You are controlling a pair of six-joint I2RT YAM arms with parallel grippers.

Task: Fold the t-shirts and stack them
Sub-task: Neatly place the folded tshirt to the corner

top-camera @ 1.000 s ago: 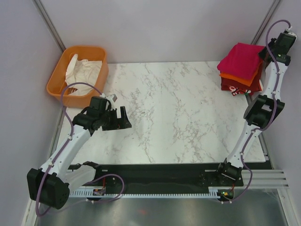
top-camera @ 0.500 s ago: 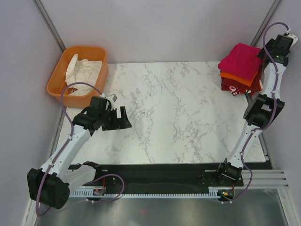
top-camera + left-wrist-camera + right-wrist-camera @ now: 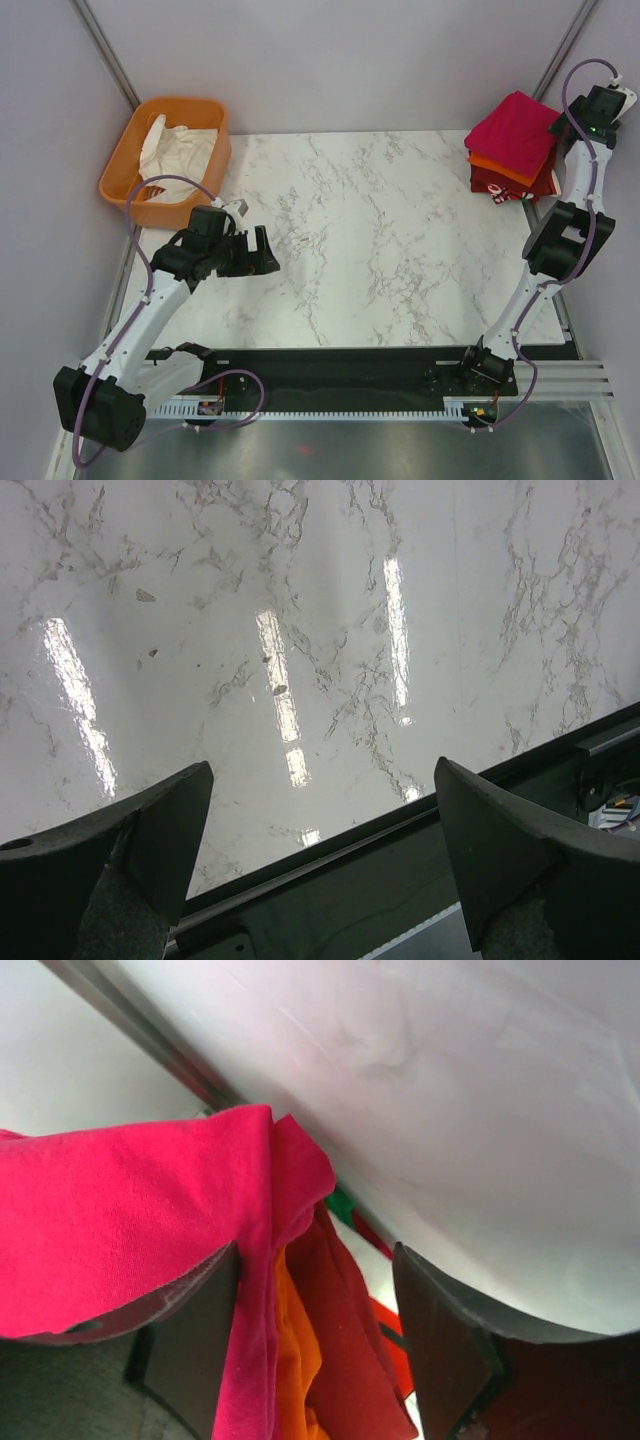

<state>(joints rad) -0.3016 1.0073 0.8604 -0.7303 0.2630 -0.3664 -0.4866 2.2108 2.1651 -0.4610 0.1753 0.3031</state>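
Three folded t-shirts lie stacked at the table's far right corner: magenta-pink [image 3: 512,128] on top, bright orange [image 3: 495,163] under it, dark red [image 3: 510,182] at the bottom. My right gripper [image 3: 572,120] hovers at the stack's right edge, open. In the right wrist view the magenta shirt [image 3: 120,1210] lies behind the left finger, and the edges of the orange [image 3: 295,1350] and dark red [image 3: 345,1340] shirts hang between the spread jaws of the right gripper [image 3: 318,1260], unpinched. My left gripper [image 3: 262,252] is open and empty over the marble at the left; the left wrist view shows it [image 3: 322,770] above the table's near edge.
An orange plastic basket [image 3: 122,158] with a white cloth [image 3: 180,148] in it stands at the far left corner. Grey walls close in behind and right of the stack. A black rail [image 3: 330,365] runs along the table's near edge.
My right gripper has opened and let go of the magenta shirt, drawing slightly back toward the right wall. The stack stays in place. The left arm has barely moved.
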